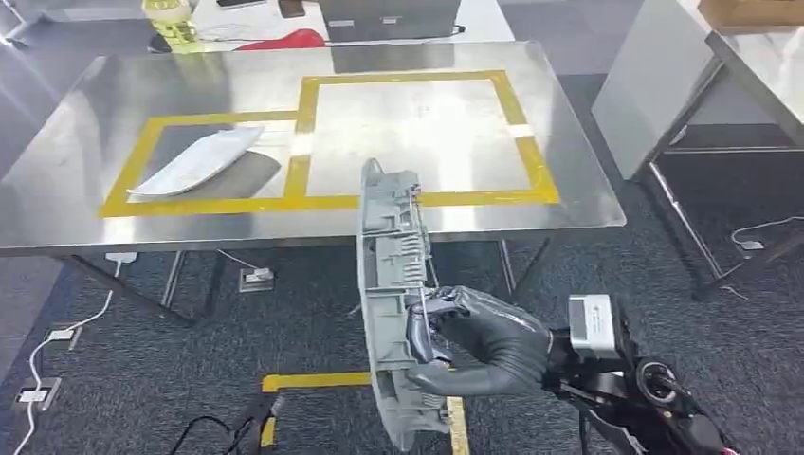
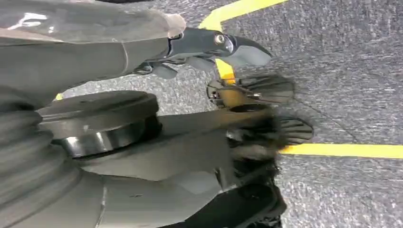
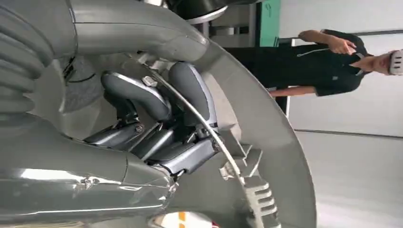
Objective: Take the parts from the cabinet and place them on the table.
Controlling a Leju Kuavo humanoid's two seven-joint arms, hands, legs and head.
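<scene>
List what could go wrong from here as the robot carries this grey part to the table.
The long grey part is gripped by the right hand low on its length, so it may tip or twist free. It is still short of the table and could catch the near edge. Set down carelessly, it might land on the white part already placed.

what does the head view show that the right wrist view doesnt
Head view alone: the steel table with yellow tape boxes, a white part lying in the left box, and carpet below. Right wrist view alone: a person in dark clothes standing behind. Both: the right hand gripping the long grey part, held on edge.
</scene>
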